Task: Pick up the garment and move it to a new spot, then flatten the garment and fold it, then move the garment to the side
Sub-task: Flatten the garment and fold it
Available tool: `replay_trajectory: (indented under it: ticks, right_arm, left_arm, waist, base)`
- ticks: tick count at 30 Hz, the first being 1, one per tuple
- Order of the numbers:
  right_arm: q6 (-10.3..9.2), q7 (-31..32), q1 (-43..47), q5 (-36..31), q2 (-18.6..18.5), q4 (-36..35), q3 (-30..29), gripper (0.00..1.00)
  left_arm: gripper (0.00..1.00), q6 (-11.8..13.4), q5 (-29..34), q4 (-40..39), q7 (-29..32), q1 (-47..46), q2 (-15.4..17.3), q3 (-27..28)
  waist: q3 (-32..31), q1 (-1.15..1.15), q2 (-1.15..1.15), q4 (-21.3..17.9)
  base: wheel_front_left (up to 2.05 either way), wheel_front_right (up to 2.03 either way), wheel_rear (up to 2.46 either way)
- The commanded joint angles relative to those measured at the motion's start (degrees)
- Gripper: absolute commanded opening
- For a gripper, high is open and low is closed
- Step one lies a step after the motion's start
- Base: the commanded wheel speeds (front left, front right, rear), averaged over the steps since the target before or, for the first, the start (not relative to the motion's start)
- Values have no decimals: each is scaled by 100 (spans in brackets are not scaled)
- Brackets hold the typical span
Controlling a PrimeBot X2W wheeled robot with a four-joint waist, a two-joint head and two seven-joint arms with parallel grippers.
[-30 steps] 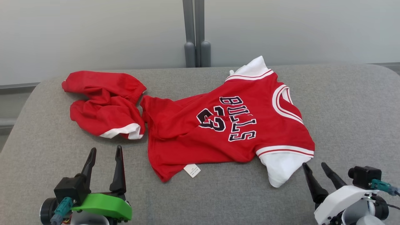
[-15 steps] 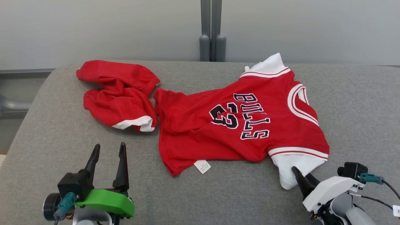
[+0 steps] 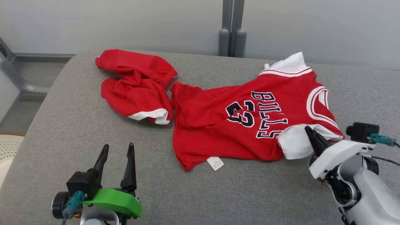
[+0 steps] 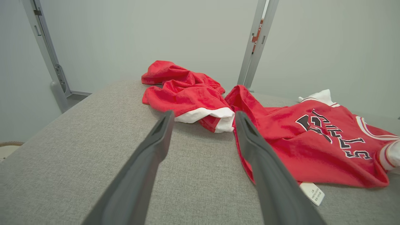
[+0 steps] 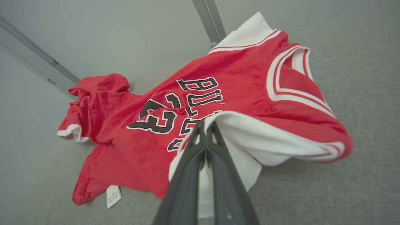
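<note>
Our right gripper [image 3: 309, 129] has its two dark fingers [image 5: 187, 175] pressed flat together on the white sleeve [image 5: 250, 137] of the red jersey [image 3: 218, 125]. The cloth is pinched at the fingertips, and the sleeve curls up off the grey cushion [image 3: 62, 125] and over the last letters of the chest lettering [image 3: 270, 114]. Ahead and to the left of those closed fingers, the rest of the jersey lies rumpled on the cushion, BULLS and 23 facing up. The white-trimmed neck opening [image 5: 292, 81] is ahead to their right, and the second white sleeve [image 3: 289, 65] lies at the far edge beyond them. A small white label [image 3: 215, 163] sticks out from the jersey's hem, well to the left of the fingertips. Our left gripper [image 3: 118, 145] stands over bare cushion with its fingers spread wide, holding nothing. Straight ahead of its fingertips lie crumpled red shorts [image 4: 184, 93] with a white hem. The jersey stretches ahead and to the right of its right finger. The shorts sit just beside the jersey's hem, though we cannot tell whether the two touch. A grey metal post [image 3: 231, 28] rises beyond the cushion.
</note>
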Motion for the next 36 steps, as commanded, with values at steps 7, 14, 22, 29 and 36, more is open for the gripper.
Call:
replay_trajectory:
  ticks: [7,14,22,29,36]
  right_arm:
    - [-1,326,-995,-631,375,555,511,15]
    - [-1,11,-1578,-641,664,1386,1014,100]
    - [-2,-716,-1235,-261,360,986,1557,100]
    - [-2,-1057,-910,-123,-253,604,1431,100]
    - [-2,-593,-1538,-153,-426,777,1601,100]
  left_arm:
    - [100,-65,-33,125,-39,-253,-104,-83]
    - [100,-85,-35,257,-86,-360,-158,-117]
    - [100,-92,-80,354,-138,-281,-154,-86]
    - [100,-110,-66,348,-139,-295,-150,-154]
    - [100,-137,-24,340,-118,-457,-208,-254]
  waist:
    - [283,0,0,315]
    - [362,0,0,387]
    - [214,0,0,94]
    - [182,0,0,-108]
    - [424,0,0,57]
  base:
    - [0,0,0]
    - [0,0,0]
    - [0,0,0]
    - [0,0,0]
    - [0,0,0]
